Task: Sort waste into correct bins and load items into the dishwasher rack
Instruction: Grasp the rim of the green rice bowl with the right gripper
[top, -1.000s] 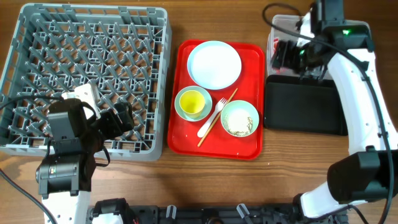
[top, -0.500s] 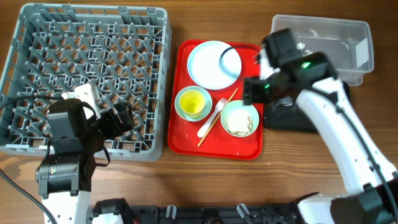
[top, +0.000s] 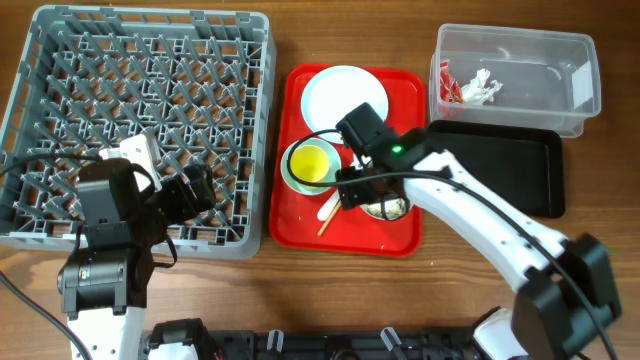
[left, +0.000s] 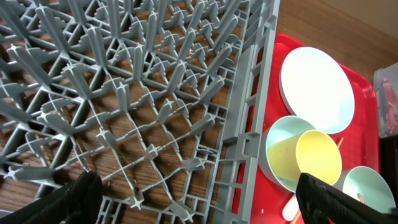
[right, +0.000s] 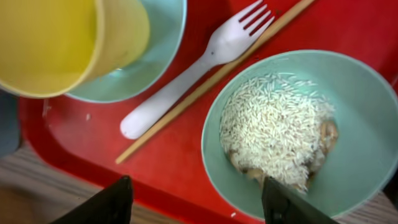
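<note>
My right gripper (top: 358, 192) (right: 199, 208) is open and empty, low over the near rim of the pale green bowl (right: 367, 155) holding rice scraps (right: 273, 130) on the red tray. The white fork (right: 186, 81) and chopstick (right: 161, 126) lie just left of that bowl. The yellow cup (top: 312, 163) (left: 318, 158) sits in the second pale bowl (left: 280, 149). The white plate (top: 345, 100) lies behind. The wrapper (top: 450, 88) and tissue (top: 482, 88) are in the clear tub (top: 575, 60). My left gripper (top: 190, 190) (left: 199, 205) is open and empty over the grey rack (top: 140, 100).
The shallow black tray (top: 500, 165) lies right of the red serving tray (top: 300, 225), in front of the clear tub. My right arm stretches across the table from the lower right to the red tray. The rack's front right wall (left: 249, 143) stands next to the red tray.
My right arm has swung from the clear tub leftwards and down to the red tray, ending over the rice bowl. The wrapper and tissue now show in the tub. The left arm has not moved.
</note>
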